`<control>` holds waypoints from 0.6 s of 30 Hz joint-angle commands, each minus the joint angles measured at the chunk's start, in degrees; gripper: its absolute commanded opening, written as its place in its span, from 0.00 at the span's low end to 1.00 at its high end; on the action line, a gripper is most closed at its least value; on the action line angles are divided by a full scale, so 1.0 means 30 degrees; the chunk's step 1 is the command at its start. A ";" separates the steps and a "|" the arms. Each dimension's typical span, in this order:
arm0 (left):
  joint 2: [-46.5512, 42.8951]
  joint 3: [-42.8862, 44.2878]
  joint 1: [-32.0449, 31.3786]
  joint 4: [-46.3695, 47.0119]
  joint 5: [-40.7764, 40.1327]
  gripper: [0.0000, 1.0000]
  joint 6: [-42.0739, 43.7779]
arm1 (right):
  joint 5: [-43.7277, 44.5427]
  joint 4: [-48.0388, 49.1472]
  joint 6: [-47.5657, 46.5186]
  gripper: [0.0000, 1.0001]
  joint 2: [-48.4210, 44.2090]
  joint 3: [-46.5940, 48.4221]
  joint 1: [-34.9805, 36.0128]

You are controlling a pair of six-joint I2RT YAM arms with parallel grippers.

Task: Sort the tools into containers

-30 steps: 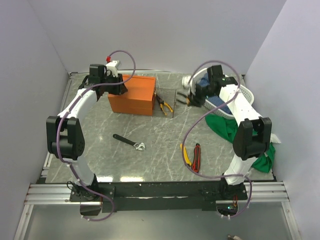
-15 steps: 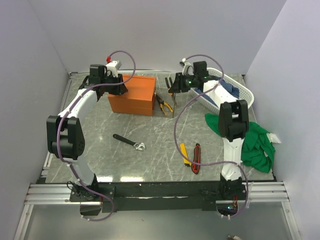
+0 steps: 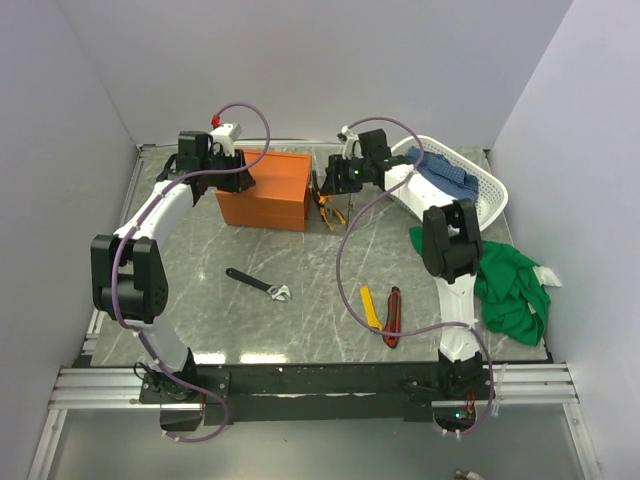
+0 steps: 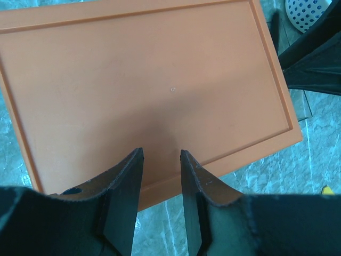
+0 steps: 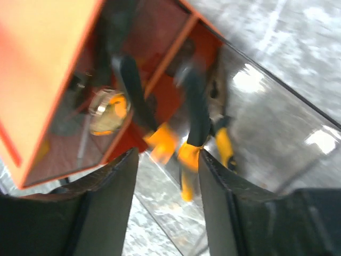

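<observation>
I see my right tool [image 5: 167, 158] released over the pliers [image 5: 197, 124], whose handles point near-right. My left tool [image 4: 160, 154] hovers released and empty above the orange box [image 4: 149, 80].

The pliers [image 5: 193, 128] blur in the right wrist view — mere black-and-orange smears. The left wrist picture's edge cuts off corners of the orange box [image 4: 149, 80].

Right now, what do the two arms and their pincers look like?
The left arm and right arm have white curved links with chunky black joints. A thin purple cable loops along each. The left gripper and right gripper have flat black tapered fingers.
</observation>
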 commanded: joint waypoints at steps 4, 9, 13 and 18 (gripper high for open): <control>-0.0392 0.0336 -0.0037 0.0995 0.0539 0.40 -0.0537 | 0.1720 -0.0371 -0.1191 0.61 -0.3365 -0.1083 -0.0892; -0.0040 0.0717 -0.0037 0.1053 0.0686 0.40 -0.0830 | 0.1223 -0.0458 -0.2215 0.61 -0.5063 -0.1755 -0.1272; 0.0107 0.0835 -0.0037 0.1141 0.0745 0.40 -0.0948 | 0.0078 -0.2651 -0.7390 0.61 -0.6297 -0.2868 -0.1303; 0.0195 0.0893 -0.0037 0.1229 0.0599 0.40 -0.0948 | 0.1073 0.0177 -0.7379 0.57 -0.7354 -0.6116 -0.1332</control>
